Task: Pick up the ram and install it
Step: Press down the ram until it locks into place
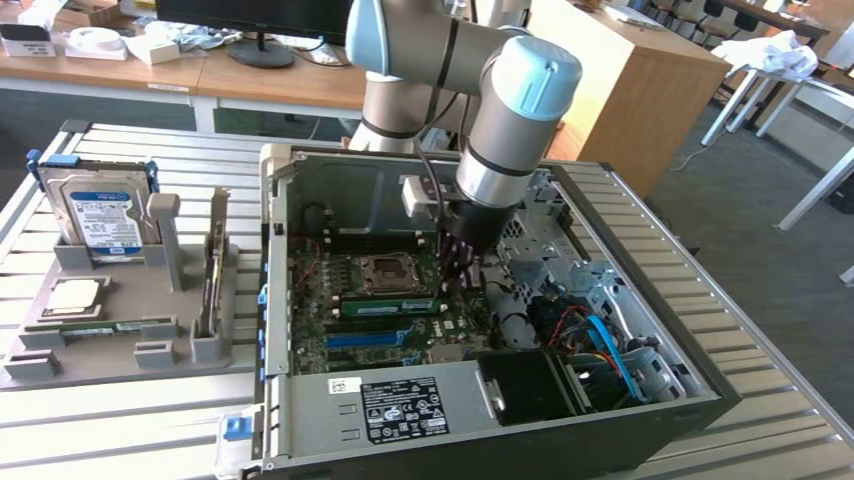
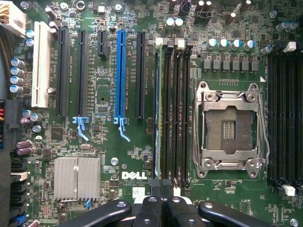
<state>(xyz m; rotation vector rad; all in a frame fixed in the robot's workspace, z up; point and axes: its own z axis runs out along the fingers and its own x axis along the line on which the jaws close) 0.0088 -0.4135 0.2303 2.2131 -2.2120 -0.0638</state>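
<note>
Pincer (image 2: 163, 202) closed above one ram (image 2: 156, 109) beside three slots (image 2: 175, 113).

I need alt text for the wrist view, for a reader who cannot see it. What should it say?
The shut end effector hangs over a green Dell motherboard, its fingers in line with a thin RAM stick seated edge-on in a memory slot. Beside the slots sits an empty processor socket; a long blue slot lies further along.
</note>
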